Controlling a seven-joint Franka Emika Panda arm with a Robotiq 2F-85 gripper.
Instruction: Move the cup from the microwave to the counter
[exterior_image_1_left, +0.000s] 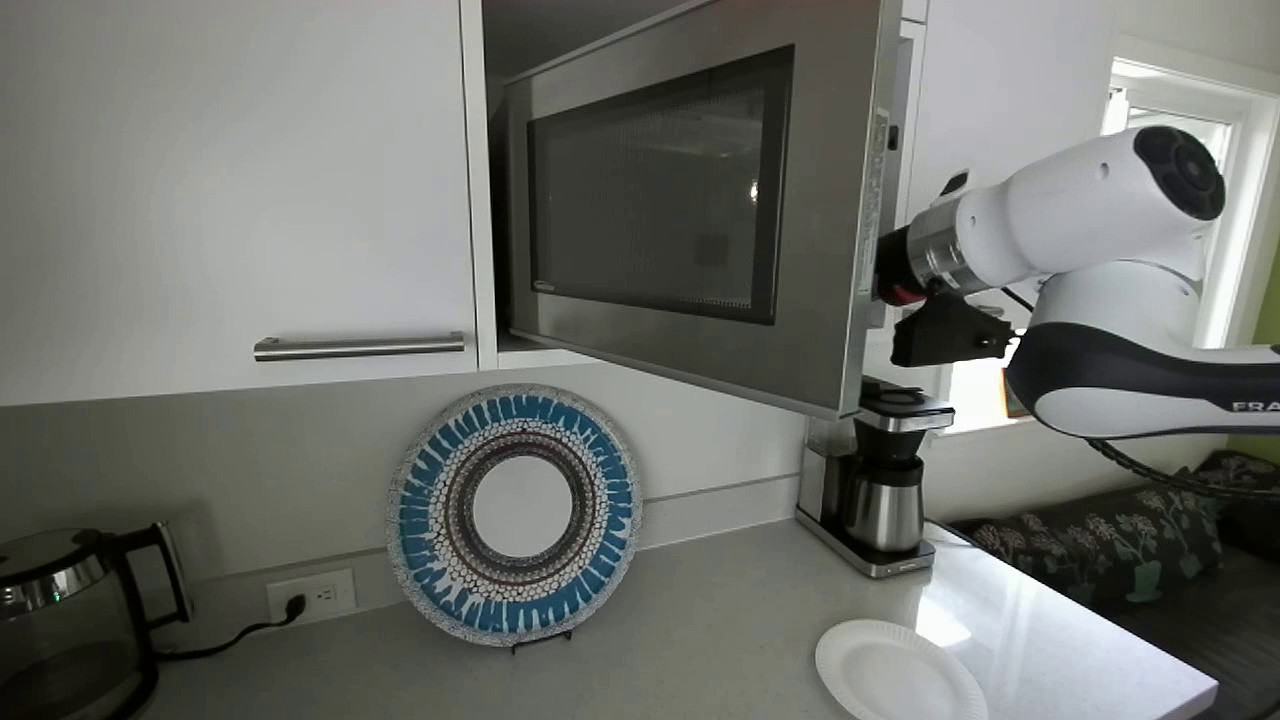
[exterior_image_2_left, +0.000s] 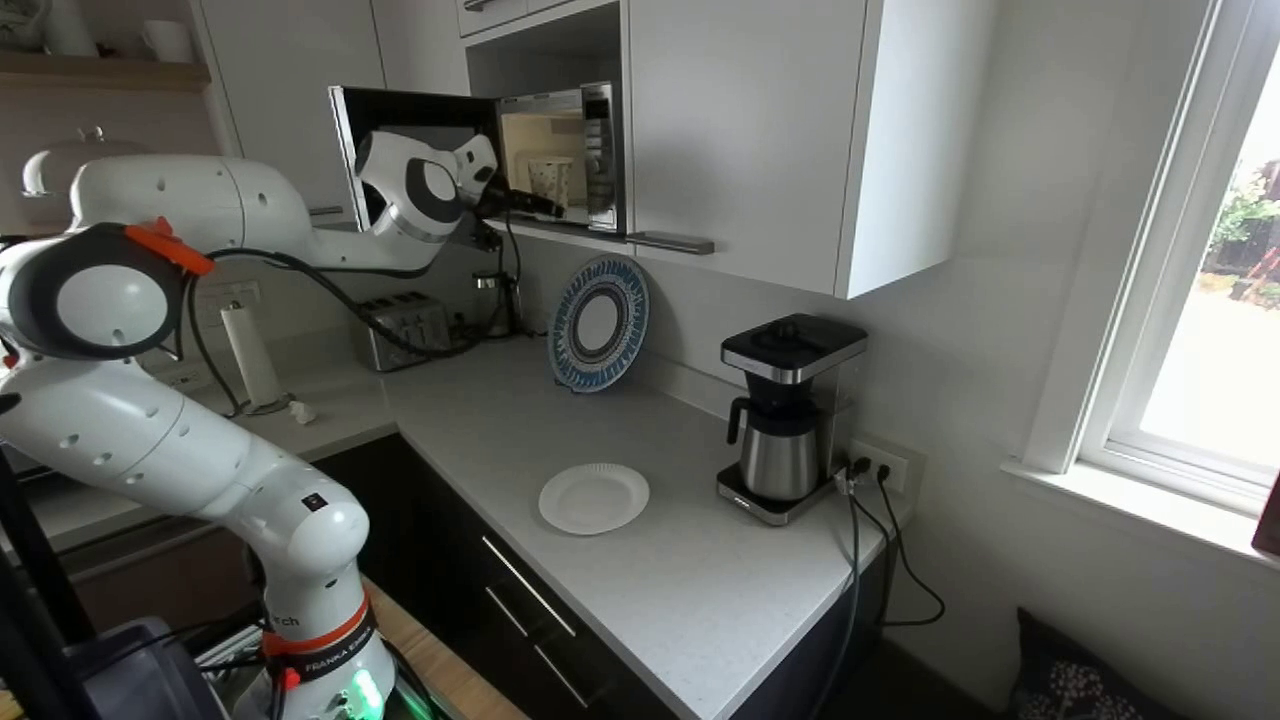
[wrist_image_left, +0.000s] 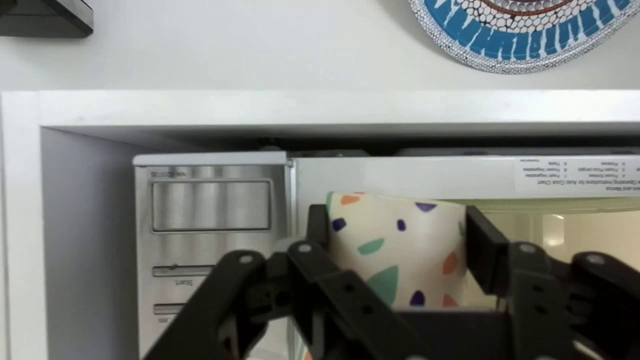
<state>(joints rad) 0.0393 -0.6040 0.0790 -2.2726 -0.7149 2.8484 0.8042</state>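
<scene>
The cup (wrist_image_left: 395, 250) is cream with green, orange and purple patches; in the wrist view it sits between both fingers (wrist_image_left: 485, 245), which touch its sides. My gripper (wrist_image_left: 397, 230) is shut on it. In an exterior view the cup (exterior_image_2_left: 550, 178) shows at the mouth of the microwave (exterior_image_2_left: 600, 160), partly behind a dark finger; whether it is lifted off the floor I cannot tell. The microwave door (exterior_image_1_left: 830, 250) stands open and hides my gripper there. The light grey counter (exterior_image_2_left: 480, 400) runs below. A patch of similar pattern shows at the wrist view's bottom edge.
On the counter are a white plate (exterior_image_2_left: 594, 498), a coffee maker (exterior_image_2_left: 790, 440) and a decorated round plate (exterior_image_2_left: 600, 325) leaning on the wall. Close to my gripper are the control panel (wrist_image_left: 210, 225) and the cabinet frame (wrist_image_left: 300, 107). A cable hangs from my arm.
</scene>
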